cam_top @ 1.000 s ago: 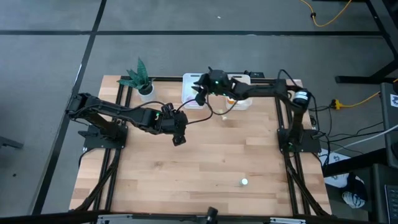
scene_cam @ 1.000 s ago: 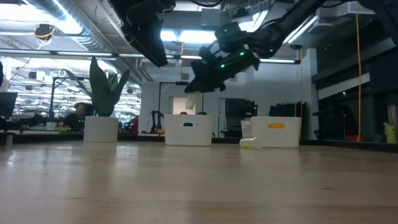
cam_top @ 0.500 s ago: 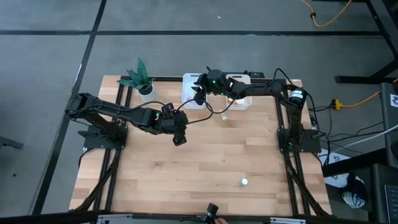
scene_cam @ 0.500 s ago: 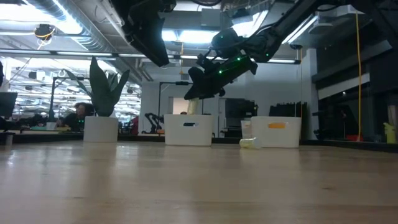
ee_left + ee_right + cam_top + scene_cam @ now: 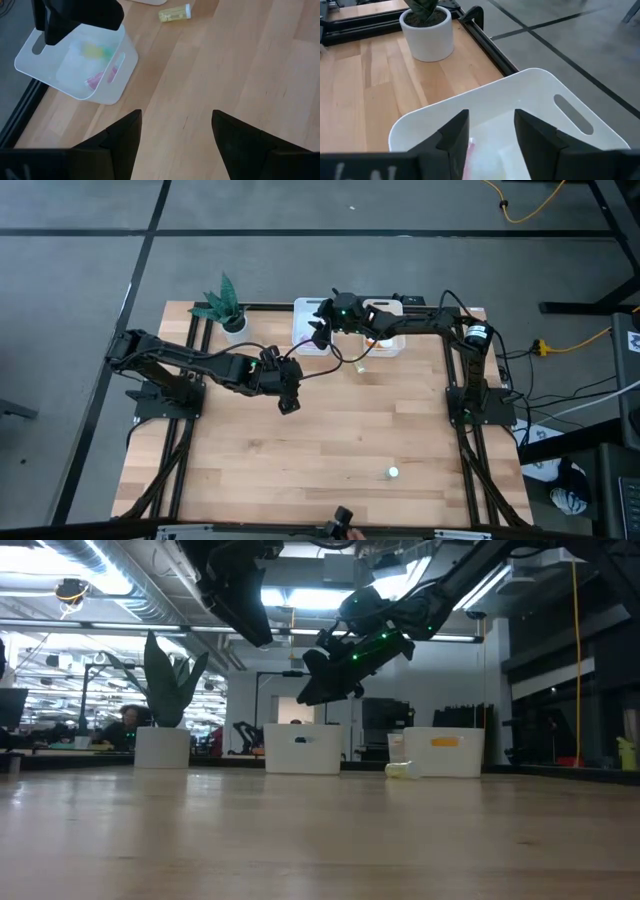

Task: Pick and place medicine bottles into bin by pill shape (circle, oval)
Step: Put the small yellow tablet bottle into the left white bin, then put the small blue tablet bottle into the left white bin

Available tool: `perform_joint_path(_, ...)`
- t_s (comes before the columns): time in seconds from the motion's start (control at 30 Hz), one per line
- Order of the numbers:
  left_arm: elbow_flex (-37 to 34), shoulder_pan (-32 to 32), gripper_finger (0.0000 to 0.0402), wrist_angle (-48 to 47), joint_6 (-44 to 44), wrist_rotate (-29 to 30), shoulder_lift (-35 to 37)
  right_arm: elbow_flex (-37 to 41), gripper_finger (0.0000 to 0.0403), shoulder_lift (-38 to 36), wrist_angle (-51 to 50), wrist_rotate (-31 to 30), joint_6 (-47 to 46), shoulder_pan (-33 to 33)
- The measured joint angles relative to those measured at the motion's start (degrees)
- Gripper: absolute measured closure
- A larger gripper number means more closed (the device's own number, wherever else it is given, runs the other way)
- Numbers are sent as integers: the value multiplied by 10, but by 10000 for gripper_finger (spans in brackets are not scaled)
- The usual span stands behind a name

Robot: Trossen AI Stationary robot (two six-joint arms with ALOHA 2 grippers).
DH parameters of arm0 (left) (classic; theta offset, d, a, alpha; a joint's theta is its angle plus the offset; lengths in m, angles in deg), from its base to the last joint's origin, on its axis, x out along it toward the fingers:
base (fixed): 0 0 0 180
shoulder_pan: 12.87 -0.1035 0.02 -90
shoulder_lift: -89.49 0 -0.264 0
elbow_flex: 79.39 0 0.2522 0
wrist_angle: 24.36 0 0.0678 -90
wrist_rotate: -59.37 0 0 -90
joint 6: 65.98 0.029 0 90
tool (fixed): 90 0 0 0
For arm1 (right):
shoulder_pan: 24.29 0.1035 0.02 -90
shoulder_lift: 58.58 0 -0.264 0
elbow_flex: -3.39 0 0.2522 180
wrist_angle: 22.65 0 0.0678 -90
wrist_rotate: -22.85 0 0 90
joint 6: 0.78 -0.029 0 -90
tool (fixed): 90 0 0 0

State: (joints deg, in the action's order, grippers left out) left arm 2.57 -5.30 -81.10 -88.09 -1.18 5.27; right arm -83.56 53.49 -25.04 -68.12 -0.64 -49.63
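Observation:
My right gripper [image 5: 320, 332] hangs open and empty above the left white bin [image 5: 306, 313]; it also shows in the low view [image 5: 318, 692] and in its own wrist view [image 5: 491, 120]. The bin's floor holds pale, pinkish and yellow-green things [image 5: 95, 65]. A pale greenish bottle [image 5: 175, 13] lies on its side on the table in front of the right white bin [image 5: 445, 752]; it also shows in the low view [image 5: 402, 770]. A white-capped bottle [image 5: 393, 473] stands near the table's near edge. My left gripper [image 5: 288, 404] hovers open and empty over the table's middle [image 5: 176, 117].
A potted green plant [image 5: 225, 308] in a white pot stands at the far left, beside the left bin. The black frame rail [image 5: 485, 30] runs along the table's far edge. Bare wood lies between my left gripper and the near edge.
My right gripper has moved a little lower, over the left bin. The pale bottle that hung from its fingers a second ago has gone down behind the bin's wall and no longer shows at the fingers.

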Motion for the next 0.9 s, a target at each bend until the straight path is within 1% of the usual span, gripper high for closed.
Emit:
perform_joint_path(0.13, 0, 0, 168, 0, 0, 0, 0, 0, 220, -4, 9, 0, -1, 0)
perform_joint_path(0.2, 0, 0, 168, 0, 0, 0, 0, 0, 215, -14, 4, 0, -19, 0)
perform_joint_path(0.27, 0, 0, 168, 1, 0, 0, 0, 0, 213, -35, -15, 1, -43, 0)
perform_joint_path(0.33, 0, 0, 168, 1, 0, 0, 0, 0, 213, -67, -55, 9, -52, 0)
perform_joint_path(0.43, 0, 0, 168, 2, 0, 0, 0, 0, 213, -130, -149, 15, -59, 0)
perform_joint_path(0.6, 0, 0, 168, 3, -3, 0, 0, 0, 212, -244, -346, 60, -56, 31)
perform_joint_path(0.77, 0, 0, 168, 3, -18, 1, 0, 2, 212, -332, -559, 68, -46, 108)
perform_joint_path(0.9, 0, 0, 168, 3, -18, 1, 0, 45, 212, -392, -670, 67, -98, 189)
